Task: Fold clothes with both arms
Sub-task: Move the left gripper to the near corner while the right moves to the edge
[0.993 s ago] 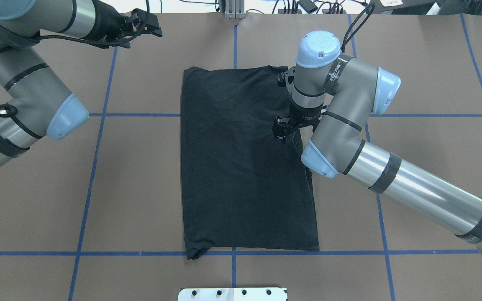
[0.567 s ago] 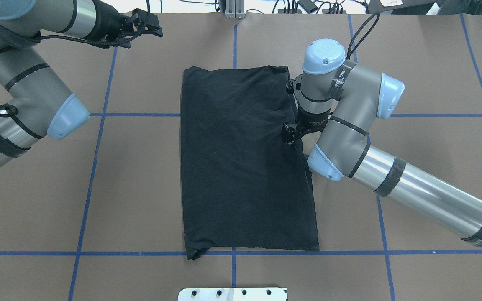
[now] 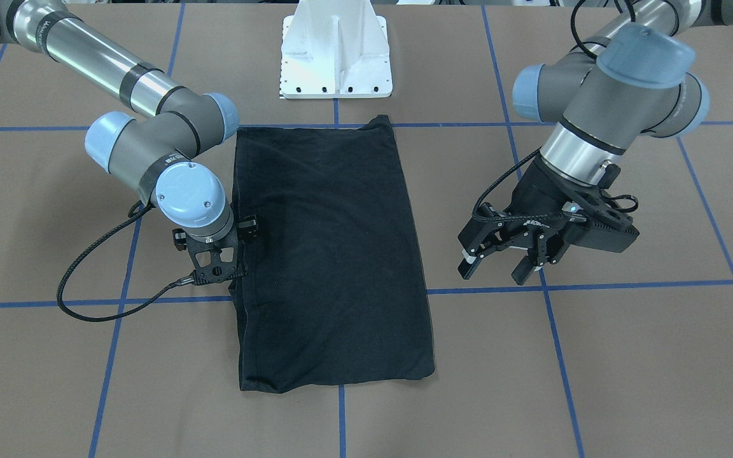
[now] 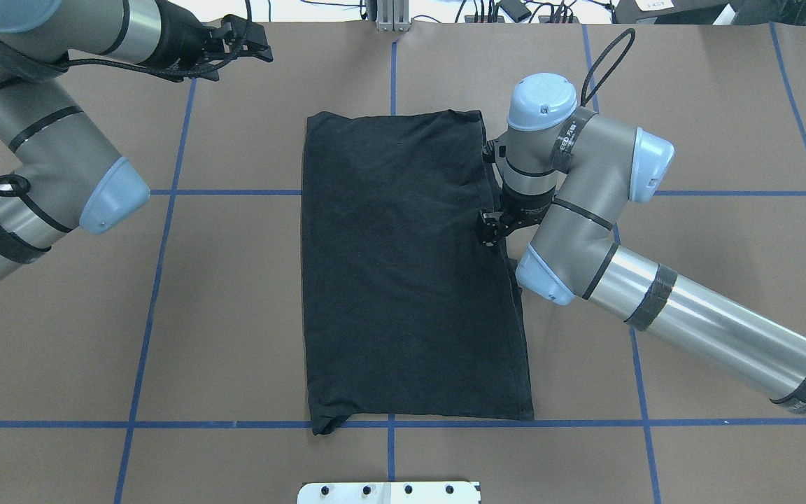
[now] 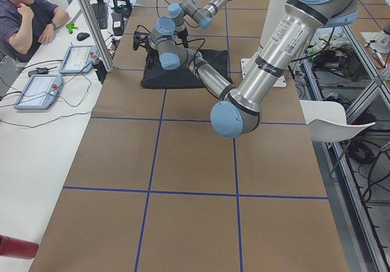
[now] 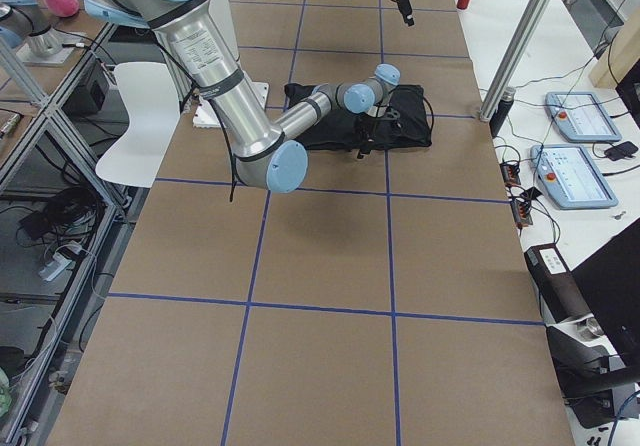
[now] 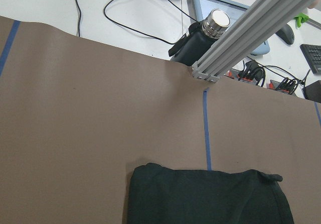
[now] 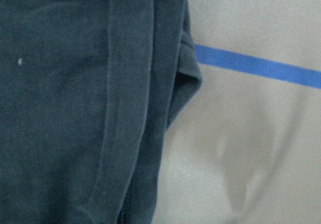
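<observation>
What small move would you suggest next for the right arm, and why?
Probably slide the right gripper along the shirt's edge to its far right corner. The shirt already lies as a broad rectangle, so a crosswise fold seems due. The right gripper sits at mid-edge, while the left gripper hangs open off the shirt, beyond that far end.

Bright even overhead light, soft shadows, glare on the right arm (image 4: 718, 327), right wrist close-up blurred.
</observation>
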You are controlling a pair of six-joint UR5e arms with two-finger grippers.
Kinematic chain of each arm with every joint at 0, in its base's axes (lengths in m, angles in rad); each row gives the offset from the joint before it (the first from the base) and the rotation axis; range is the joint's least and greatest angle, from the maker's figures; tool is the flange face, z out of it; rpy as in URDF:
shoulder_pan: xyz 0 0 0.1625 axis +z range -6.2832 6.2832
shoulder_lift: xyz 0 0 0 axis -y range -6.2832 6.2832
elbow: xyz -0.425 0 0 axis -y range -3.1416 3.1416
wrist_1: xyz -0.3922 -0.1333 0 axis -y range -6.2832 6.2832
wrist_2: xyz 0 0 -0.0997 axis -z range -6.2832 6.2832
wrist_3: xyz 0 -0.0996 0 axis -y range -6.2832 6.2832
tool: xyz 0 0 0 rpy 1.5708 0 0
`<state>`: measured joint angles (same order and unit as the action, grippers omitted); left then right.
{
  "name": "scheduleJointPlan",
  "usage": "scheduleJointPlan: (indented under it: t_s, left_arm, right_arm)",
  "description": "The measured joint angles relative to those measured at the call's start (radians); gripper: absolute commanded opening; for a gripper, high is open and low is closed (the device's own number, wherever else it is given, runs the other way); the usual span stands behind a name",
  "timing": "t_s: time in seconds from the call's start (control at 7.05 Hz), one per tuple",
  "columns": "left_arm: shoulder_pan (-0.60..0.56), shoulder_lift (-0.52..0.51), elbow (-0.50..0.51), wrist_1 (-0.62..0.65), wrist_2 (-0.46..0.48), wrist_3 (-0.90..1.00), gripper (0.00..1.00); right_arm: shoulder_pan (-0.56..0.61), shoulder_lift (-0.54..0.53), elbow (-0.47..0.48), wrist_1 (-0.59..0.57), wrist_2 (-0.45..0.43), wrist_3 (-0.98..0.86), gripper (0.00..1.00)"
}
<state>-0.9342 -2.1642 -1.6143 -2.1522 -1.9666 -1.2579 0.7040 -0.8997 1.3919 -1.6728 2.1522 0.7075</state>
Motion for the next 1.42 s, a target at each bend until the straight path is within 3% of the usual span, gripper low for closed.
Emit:
scheduleJointPlan:
  t_s: [0.43,0.71,1.13,1.42]
  left_arm:
    - [0.0,0.002,-0.002,-0.001,-0.001,0.0,1.0]
    - [0.0,0.025,-0.028,-0.001,-0.03,-0.001,1.0]
    - [0.051,0.173,-0.174,-0.01,-0.109,-0.037,1.0]
    - [0.132,0.27,-0.266,-0.05,-0.122,-0.162,1.0]
  right_arm:
    - [0.034,-0.001,0.021,-0.002,0.057,0.0,1.0]
    - [0.054,-0.009,0.095,-0.003,0.102,0.029,1.0]
    - [0.067,-0.127,0.357,0.003,0.159,0.167,1.0]
    - [0.068,-0.186,0.493,0.009,0.181,0.238,1.0]
